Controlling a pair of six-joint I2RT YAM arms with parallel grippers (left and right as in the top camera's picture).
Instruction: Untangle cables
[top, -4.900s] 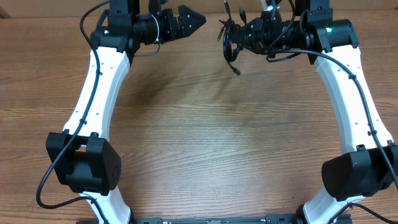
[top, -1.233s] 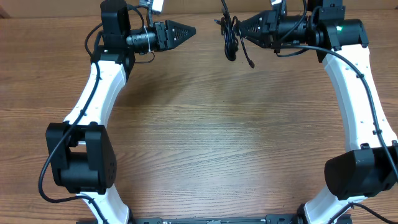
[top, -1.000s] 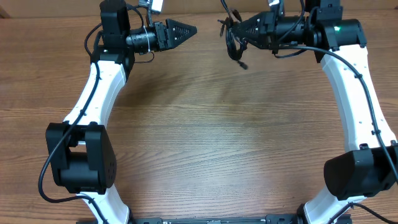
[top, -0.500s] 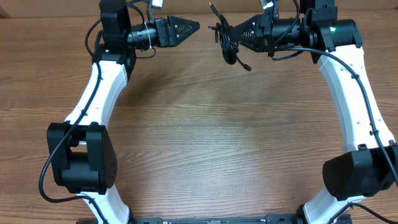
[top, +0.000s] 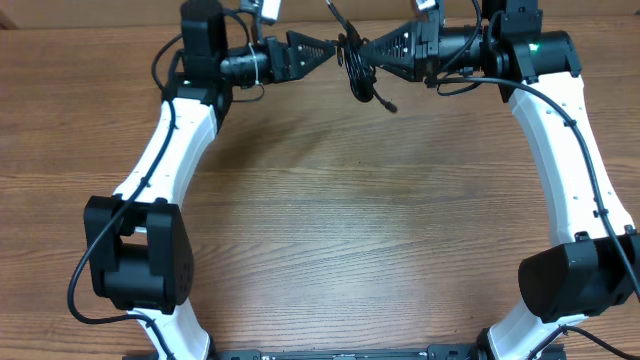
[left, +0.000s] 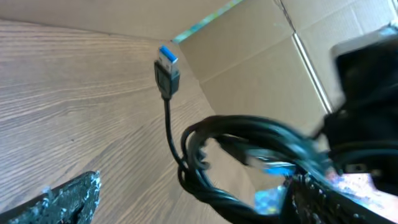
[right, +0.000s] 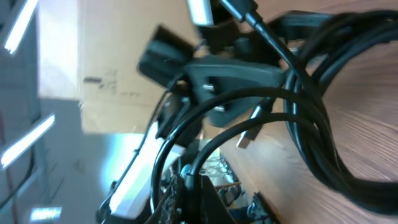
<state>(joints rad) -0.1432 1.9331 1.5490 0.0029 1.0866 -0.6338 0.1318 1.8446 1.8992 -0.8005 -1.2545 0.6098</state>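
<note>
Overhead: right fingers (top: 378, 46) clamp cables (top: 356, 78), left fingers (top: 308, 50) spread.

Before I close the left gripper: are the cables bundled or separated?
Bundled. The cables hang as one tangled coil from the right gripper; in the left wrist view the loops overlap, one blue-tipped plug sticking out.

Both arms reach from the near bases to the far edge, wrists turned inward so the grippers point at each other, tips near but apart. The left arm (top: 165, 150) leans right; the left gripper (top: 330, 47) has its fingers (left: 68, 196) spread wide. The right arm (top: 560, 140) leans left; the right gripper (top: 364, 46) is clamped on the cables (top: 354, 72)
</note>
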